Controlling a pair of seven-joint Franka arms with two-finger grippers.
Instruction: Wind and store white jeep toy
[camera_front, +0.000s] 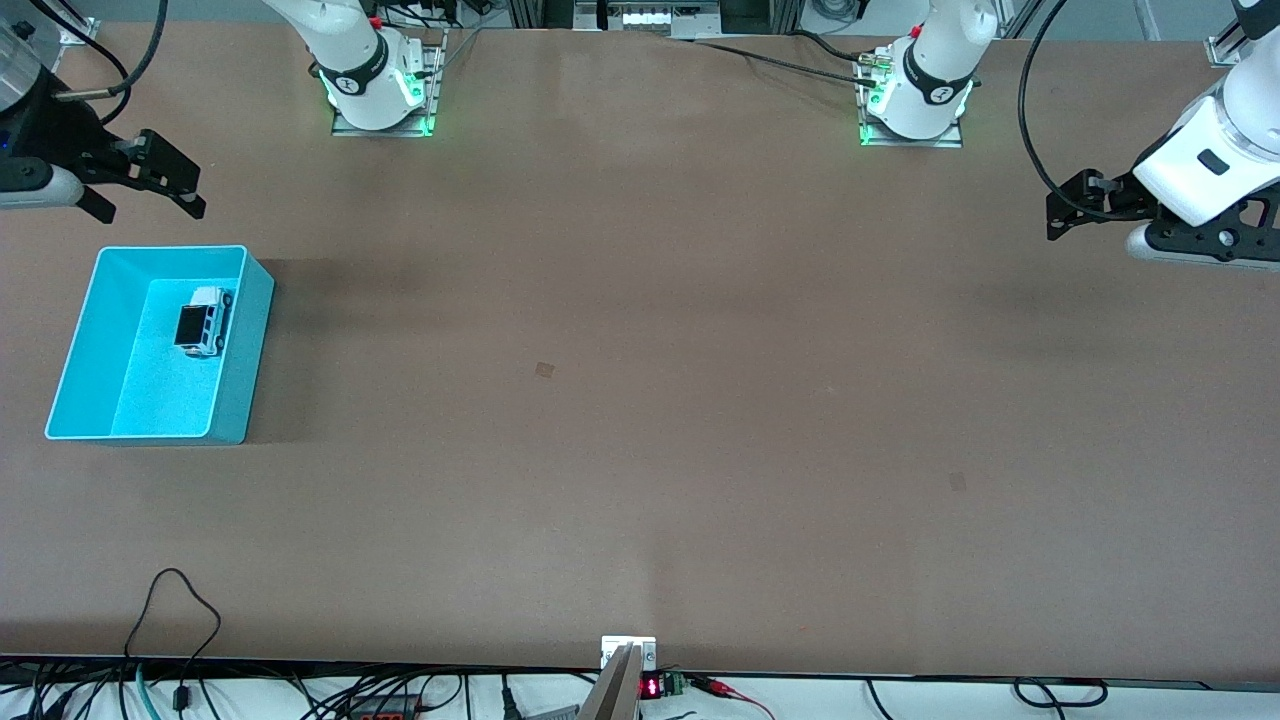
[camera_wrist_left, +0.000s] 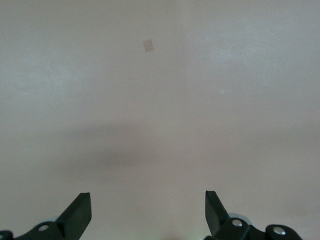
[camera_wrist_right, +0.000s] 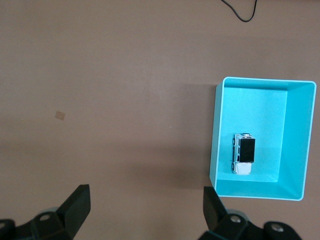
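Note:
The white jeep toy (camera_front: 203, 320) (camera_wrist_right: 243, 154), with its black ribbed roof, rests on its wheels inside a turquoise bin (camera_front: 248, 345) (camera_wrist_right: 218, 140) at the right arm's end of the table. My right gripper (camera_front: 165, 185) (camera_wrist_right: 145, 205) hangs open and empty above bare table, just off the bin's edge closest to the robot bases. At the left arm's end, my left gripper (camera_front: 1075, 205) (camera_wrist_left: 148, 212) also hangs open over bare table, holding nothing.
The brown table (camera_front: 640, 400) stretches between the two arms. Small tape marks (camera_front: 545, 369) (camera_front: 957, 481) lie on it. A black cable (camera_front: 175, 610) loops onto the table near the front camera. The arm bases (camera_front: 385, 95) (camera_front: 915, 105) stand along the back.

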